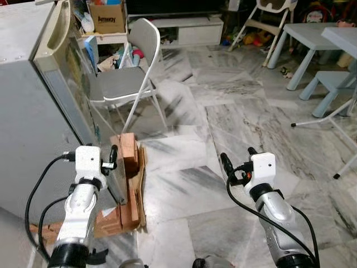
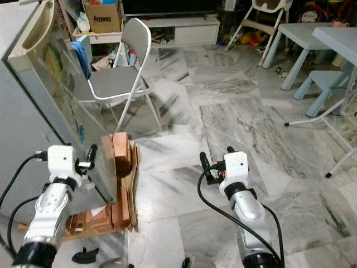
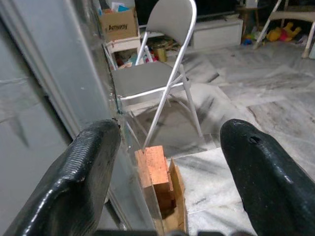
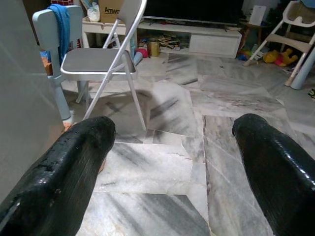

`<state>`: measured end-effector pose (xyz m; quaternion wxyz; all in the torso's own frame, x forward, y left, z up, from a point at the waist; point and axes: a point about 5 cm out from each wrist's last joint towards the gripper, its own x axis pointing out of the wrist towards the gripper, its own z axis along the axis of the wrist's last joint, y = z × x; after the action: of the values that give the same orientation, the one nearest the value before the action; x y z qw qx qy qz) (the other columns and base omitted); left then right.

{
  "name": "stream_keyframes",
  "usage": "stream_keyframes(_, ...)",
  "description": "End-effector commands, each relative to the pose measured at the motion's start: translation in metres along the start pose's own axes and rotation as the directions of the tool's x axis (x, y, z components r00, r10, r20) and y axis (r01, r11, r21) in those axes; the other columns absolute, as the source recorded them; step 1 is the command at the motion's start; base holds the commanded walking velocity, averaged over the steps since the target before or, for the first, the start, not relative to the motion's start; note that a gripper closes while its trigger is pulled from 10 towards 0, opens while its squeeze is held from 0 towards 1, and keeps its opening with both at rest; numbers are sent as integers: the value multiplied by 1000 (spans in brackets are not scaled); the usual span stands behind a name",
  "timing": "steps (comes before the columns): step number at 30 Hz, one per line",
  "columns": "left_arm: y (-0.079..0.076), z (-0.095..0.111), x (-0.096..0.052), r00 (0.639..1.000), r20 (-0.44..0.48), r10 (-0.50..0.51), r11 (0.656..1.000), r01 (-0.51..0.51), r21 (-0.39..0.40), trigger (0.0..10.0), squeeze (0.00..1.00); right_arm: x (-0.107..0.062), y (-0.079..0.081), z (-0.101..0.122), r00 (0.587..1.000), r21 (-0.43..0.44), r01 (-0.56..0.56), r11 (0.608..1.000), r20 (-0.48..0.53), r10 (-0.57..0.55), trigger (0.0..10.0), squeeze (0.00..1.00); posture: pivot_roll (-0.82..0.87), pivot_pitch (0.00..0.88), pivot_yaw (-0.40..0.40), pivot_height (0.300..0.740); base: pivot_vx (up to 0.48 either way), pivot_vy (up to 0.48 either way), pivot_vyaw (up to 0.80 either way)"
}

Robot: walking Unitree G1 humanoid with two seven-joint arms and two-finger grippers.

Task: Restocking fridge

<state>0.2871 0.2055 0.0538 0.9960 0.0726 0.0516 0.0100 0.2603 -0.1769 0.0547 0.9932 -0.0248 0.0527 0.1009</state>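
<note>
The grey fridge stands at my left, and its door, with a cream handle strip along the top, faces right. My left gripper is open at the door's lower front edge. In the left wrist view the door edge runs just beside one finger. My right gripper hangs open over the marble floor, well to the right of the fridge and holding nothing. The right wrist view shows only floor and a chair between its fingers. No food items are in sight.
Wooden blocks and cardboard lie at the foot of the fridge. A grey folding chair stands just beyond the door. Farther back are a cardboard box and a white TV unit. A light blue table and stool stand far right.
</note>
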Motion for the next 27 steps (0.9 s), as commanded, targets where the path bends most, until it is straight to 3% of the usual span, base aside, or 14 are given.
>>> stream_keyframes(1, 4, 3, 8, 1000, 4, 1, 1000, -1, 27, 10000, 0, 4, -1, 9, 1000, -20, -15, 1000, 24, 15, 10000, 0, 58, 0, -21, 740, 0, 0, 0)
stream_keyframes(6, 10, 11, 23, 999, 1, 48, 998, -48, 51, 10000, 0, 5, -2, 10, 1000, -24, -13, 1000, 24, 14, 10000, 0, 55, 0, -15, 740, 0, 0, 0)
stream_keyframes(19, 17, 14, 34, 987, -31, 160, 985, -158, 64, 10000, 0, 4, 3, 9, 1000, -15, -10, 1000, 25, 11, 10000, 0, 46, 0, -5, 740, 0, 0, 0)
stream_keyframes(23, 7, 12, 37, 995, -40, 88, 996, -86, 39, 10000, 0, 4, 2, 9, 1000, -10, -13, 1000, 24, 13, 10000, 0, 42, 0, -1, 740, 0, 0, 0)
stream_keyframes(26, -4, 5, 30, 999, -51, 2, 1000, -1, 17, 10000, 0, 3, 1, 10, 999, -5, -16, 1000, 28, 16, 10000, 0, 33, 0, 8, 740, 0, 0, 0)
stream_keyframes(27, -9, -1, 20, 997, -35, -63, 998, 64, 22, 10000, 0, 2, 0, 11, 999, -7, -11, 1000, 31, 11, 10000, 0, 29, 0, 10, 740, 0, 0, 0)
